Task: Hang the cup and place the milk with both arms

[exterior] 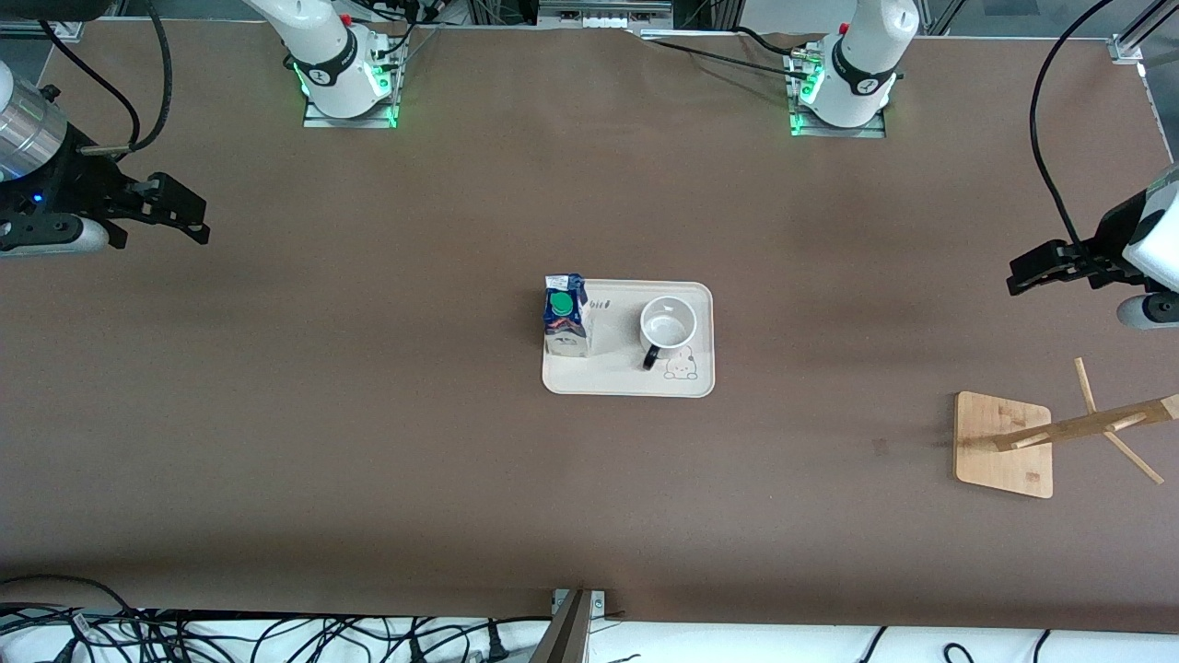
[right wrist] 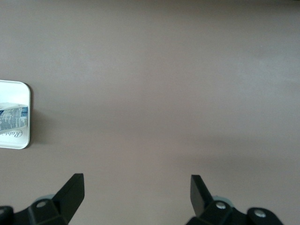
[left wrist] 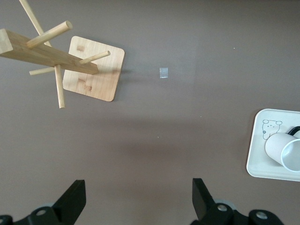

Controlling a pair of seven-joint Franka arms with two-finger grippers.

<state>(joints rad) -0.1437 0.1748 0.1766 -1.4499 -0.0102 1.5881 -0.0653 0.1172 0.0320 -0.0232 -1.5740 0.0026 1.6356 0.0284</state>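
Brown table (exterior: 368, 460): tray (exterior: 700, 387) central, cup (exterior: 668, 324) toward your left gripper (exterior: 1022, 276), milk (exterior: 565, 318) toward right gripper (exterior: 189, 216); both spread, empty, over bare tabletop.

A: Where is the desk (exterior: 368, 442) free?
B: Everywhere around the centre tray (exterior: 626, 385). Milk (exterior: 565, 316) and cup (exterior: 667, 325) crowd it; the wooden rack (exterior: 1059, 431) blocks the frame's lower right.

White cup (exterior: 668, 324) with black handle; blue-and-white milk (exterior: 565, 315), green cap; cream tray (exterior: 626, 382), small bear drawing; brown table (exterior: 368, 442).
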